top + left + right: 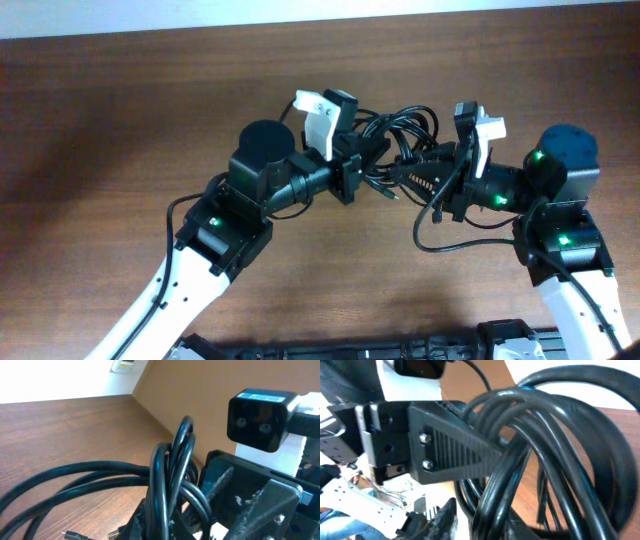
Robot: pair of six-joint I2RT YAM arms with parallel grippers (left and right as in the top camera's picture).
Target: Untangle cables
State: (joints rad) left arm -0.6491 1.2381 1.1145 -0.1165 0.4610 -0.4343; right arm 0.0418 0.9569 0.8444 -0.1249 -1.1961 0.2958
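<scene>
The cables (400,130) hang in a knotted bunch above the middle of the surface (150,100), strung between the two arms and lifted clear of the wood. They are thin, glossy black cords, soft and light, so they should bend wherever they are pulled. The smooth jackets may slide through a loose pinch, and the loops are likely to tighten into each other if they are tugged apart too quickly. A single strand at the edge of the bunch, near a free end, looks like the best place to take hold, rather than the thick middle.

The left fingers (362,152) are clenched, and judging by the loops rising right in front of their camera, they have the cables (167,475) pinched. The right fingers (455,445) straddle several strands (555,435), one ribbed finger above and the other below. I cannot tell whether they are actually pressing the cords.

A small plug end (73,535) shows at the bottom of the left wrist view. The knot's crossings are hidden behind overlapping strands. The left fingertips are cut off, and I cannot count the separate cords.
</scene>
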